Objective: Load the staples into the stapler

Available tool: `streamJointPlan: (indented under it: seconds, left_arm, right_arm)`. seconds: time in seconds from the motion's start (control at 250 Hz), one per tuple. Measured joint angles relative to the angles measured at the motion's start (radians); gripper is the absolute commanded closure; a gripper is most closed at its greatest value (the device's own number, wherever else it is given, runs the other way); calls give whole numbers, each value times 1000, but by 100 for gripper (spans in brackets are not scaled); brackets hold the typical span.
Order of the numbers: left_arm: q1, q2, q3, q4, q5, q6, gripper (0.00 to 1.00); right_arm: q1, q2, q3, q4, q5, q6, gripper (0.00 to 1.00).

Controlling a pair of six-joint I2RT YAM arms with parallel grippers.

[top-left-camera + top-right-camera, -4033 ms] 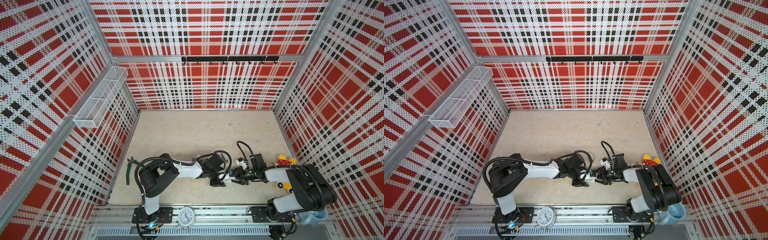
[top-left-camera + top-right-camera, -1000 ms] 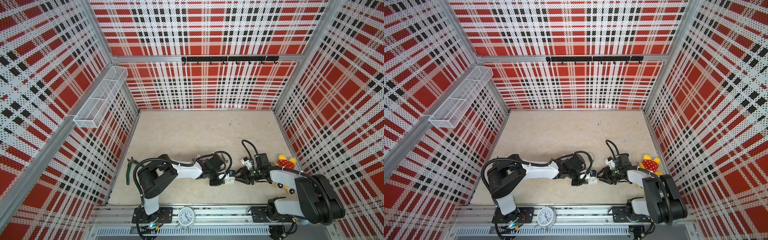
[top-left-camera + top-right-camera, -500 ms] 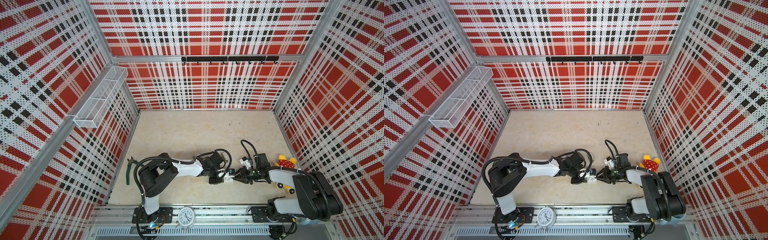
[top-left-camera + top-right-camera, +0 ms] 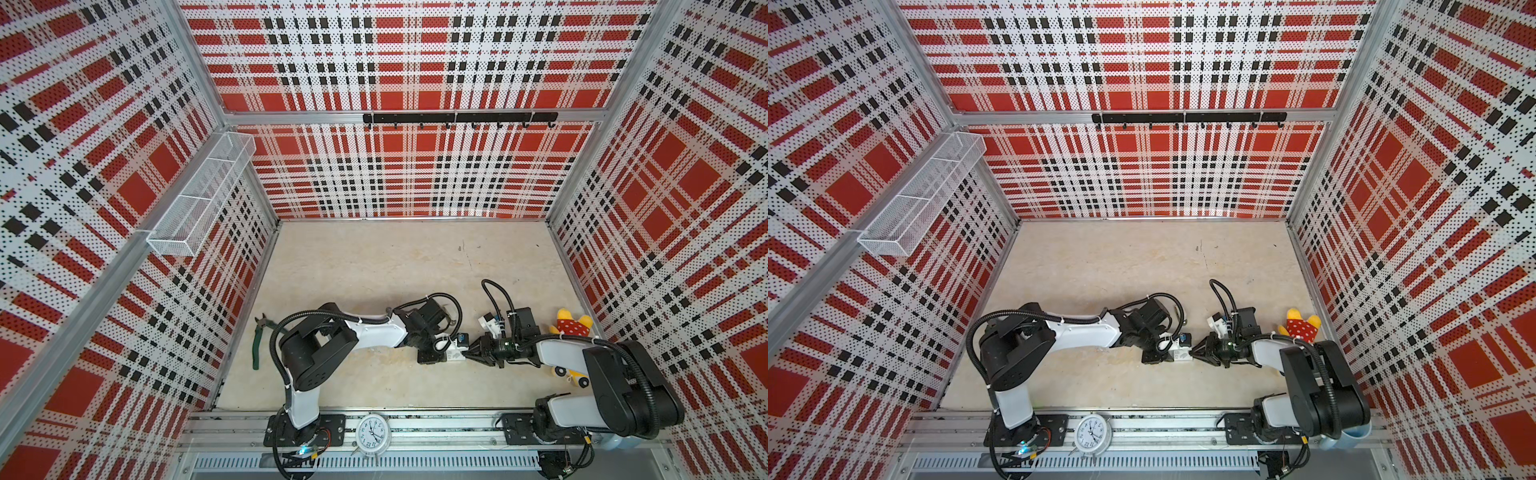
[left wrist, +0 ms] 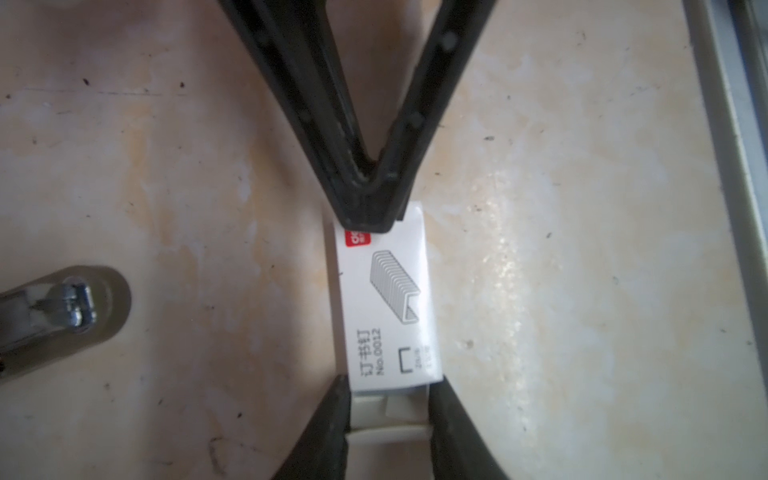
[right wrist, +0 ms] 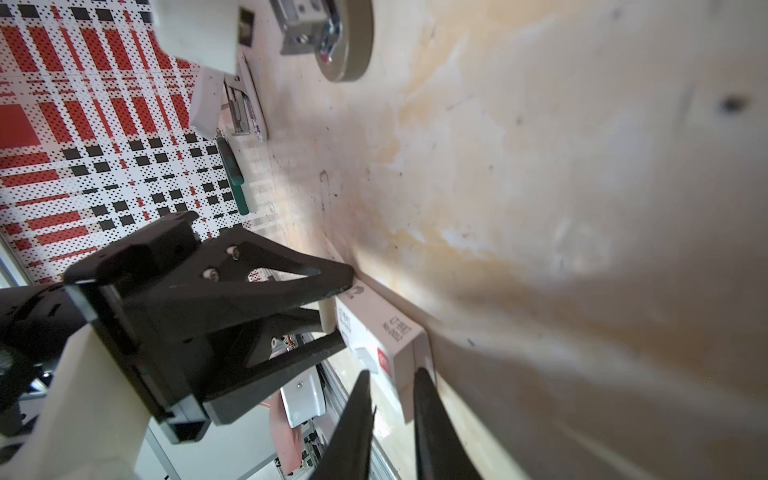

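A small white staple box lies flat on the table, its printed sleeve [image 5: 386,299] carrying a red mark. In both top views it sits between the two grippers [image 4: 455,355] [image 4: 1179,354]. My left gripper [image 5: 388,386] is shut across the box's sides, at the end where the white inner tray [image 5: 388,415] sticks out. My right gripper [image 6: 392,372] pinches the sleeve's opposite end, one finger above and one below. The staples are hidden inside the box. The stapler [image 5: 62,307], olive base with a metal head, lies beside the box [image 6: 332,37].
Green-handled pliers [image 4: 259,340] lie by the left wall. A yellow and red plush toy [image 4: 571,326] and a small yellow toy car [image 4: 575,376] sit near the right arm. A clock [image 4: 372,432] stands on the front rail, and a wire basket [image 4: 199,199] hangs on the left wall.
My right gripper has moved left up to the box's end, and its jaws have narrowed onto the sleeve. The left gripper has kept its hold and hardly moved.
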Motion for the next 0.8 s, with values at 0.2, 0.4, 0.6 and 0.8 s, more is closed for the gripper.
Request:
streamJointPlan:
  seconds: [0.2, 0.4, 0.6, 0.8]
  left_arm:
    - [0, 2, 3, -2, 2, 3, 65]
    - [4, 7, 11, -4, 3, 4, 65]
    - [5, 7, 11, -4, 5, 4, 65]
    - [7, 7, 11, -5, 9, 4, 65]
  right_arm:
    - [0, 10, -7, 25, 0, 4, 84]
    - [0, 20, -27, 46, -3, 8, 86]
    - [1, 20, -30, 64, -12, 18, 93]
    - [1, 20, -31, 80, -19, 26, 99]
